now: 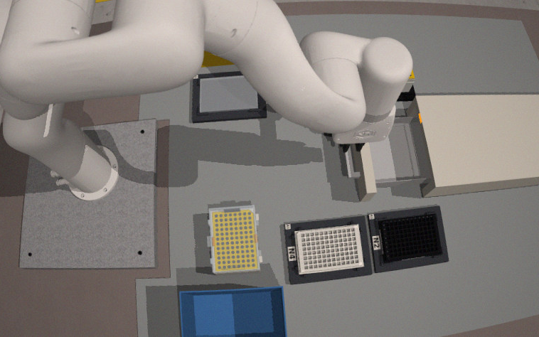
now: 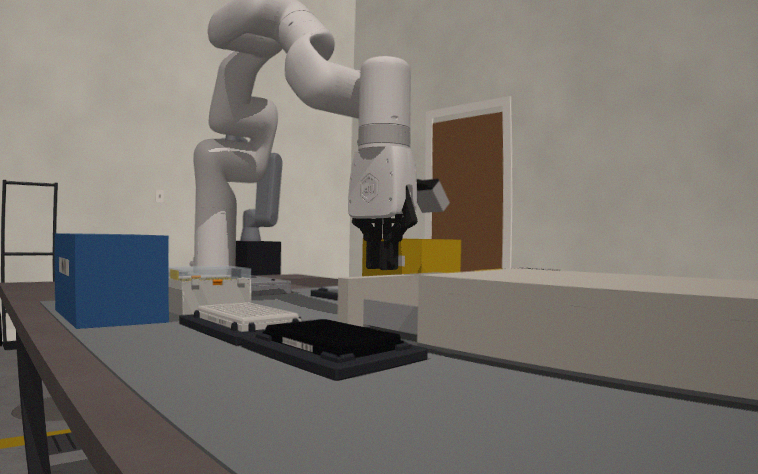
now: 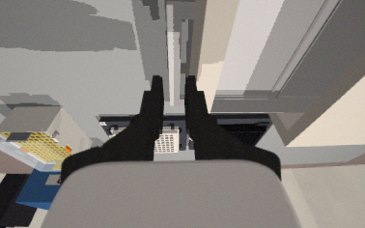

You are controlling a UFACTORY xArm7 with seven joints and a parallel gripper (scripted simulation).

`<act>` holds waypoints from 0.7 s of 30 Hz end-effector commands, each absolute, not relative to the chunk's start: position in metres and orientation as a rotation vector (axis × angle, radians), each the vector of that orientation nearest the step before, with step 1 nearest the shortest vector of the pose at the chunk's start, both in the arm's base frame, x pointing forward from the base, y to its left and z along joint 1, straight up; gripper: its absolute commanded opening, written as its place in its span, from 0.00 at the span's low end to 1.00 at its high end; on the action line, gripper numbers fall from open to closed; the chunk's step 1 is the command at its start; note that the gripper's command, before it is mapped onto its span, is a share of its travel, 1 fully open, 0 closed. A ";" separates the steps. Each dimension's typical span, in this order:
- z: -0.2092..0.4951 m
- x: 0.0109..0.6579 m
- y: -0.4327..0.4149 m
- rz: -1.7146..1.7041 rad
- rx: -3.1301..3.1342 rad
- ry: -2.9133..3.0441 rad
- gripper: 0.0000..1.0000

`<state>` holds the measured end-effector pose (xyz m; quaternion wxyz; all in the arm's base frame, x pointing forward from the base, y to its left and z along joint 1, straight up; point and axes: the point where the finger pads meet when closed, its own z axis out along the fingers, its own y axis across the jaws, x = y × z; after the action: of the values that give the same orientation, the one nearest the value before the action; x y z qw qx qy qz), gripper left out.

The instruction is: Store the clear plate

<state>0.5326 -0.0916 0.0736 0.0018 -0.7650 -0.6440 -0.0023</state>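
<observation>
The clear plate [image 1: 227, 95] lies in its dark nest at the back of the bench, partly under my arm. The cooler CD [image 1: 493, 140] stands at the right with its drawer [image 1: 393, 156] pulled part way out and empty. Its lamp [image 1: 419, 118] is amber. The bar handle [image 1: 350, 165] runs along the drawer's front. My gripper [image 1: 352, 147] points down just above one end of the handle, clear of it. Its fingers stand a narrow gap apart with nothing between them. The handle [image 3: 174, 63] shows through that gap in the wrist view.
A white well plate [image 1: 328, 249] in nest N4 and a black plate [image 1: 408, 237] in N2 lie in front of the cooler. The yellow tip box [image 1: 234, 239] and a blue bin [image 1: 233, 311] stand to their left. A yellow bin [image 2: 429, 254] stands behind the cooler.
</observation>
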 end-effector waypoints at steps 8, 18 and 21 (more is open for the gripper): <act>0.060 0.534 -0.092 -0.012 -2.404 -2.024 0.21; 0.044 0.534 -0.092 -0.012 -2.404 -2.024 0.21; 0.040 0.535 -0.092 -0.012 -2.404 -2.024 0.21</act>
<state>0.5441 -0.0935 0.0561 -0.0119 -0.7649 -0.6439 -0.0134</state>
